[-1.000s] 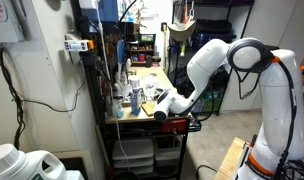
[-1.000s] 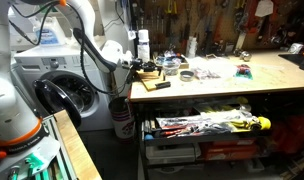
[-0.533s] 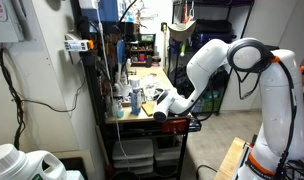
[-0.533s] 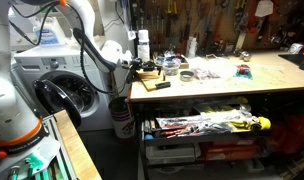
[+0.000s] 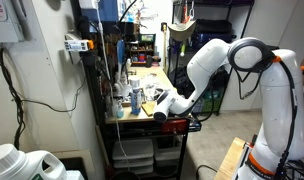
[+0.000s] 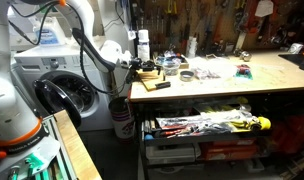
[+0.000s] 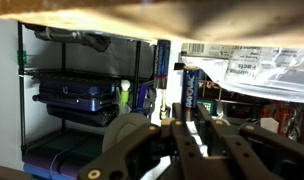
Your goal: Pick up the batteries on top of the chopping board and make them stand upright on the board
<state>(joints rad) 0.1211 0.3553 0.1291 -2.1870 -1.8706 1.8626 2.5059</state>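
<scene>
1. The white seven-joint robot arm (image 5: 220, 62) bends down from beside the workbench toward the near end of the long yellowish wooden surface (image 6: 237, 88).
2. The dark jaws sit at that end of the surface, low and close to its edge in both exterior views.
3. In the wrist view two dark fingers (image 7: 180, 145) come up from the lower edge with a slim blue battery between them. The jaws are pinching it.
4. The flat pale tan wooden chopping board (image 6: 150, 75) lies on the surface at the arm's end, just beside the jaws.
5. The tiny dark slim batteries are too small to make out on the board in either exterior view, so I cannot tell whether they lie flat or stand upright.
6. The wrist view looks along the top of the bench, beyond which a dark blue plastic case (image 7: 77, 97) rests on a shelf.
7. A tall white plastic bottle (image 6: 142, 44) stands upright behind the board.
</scene>
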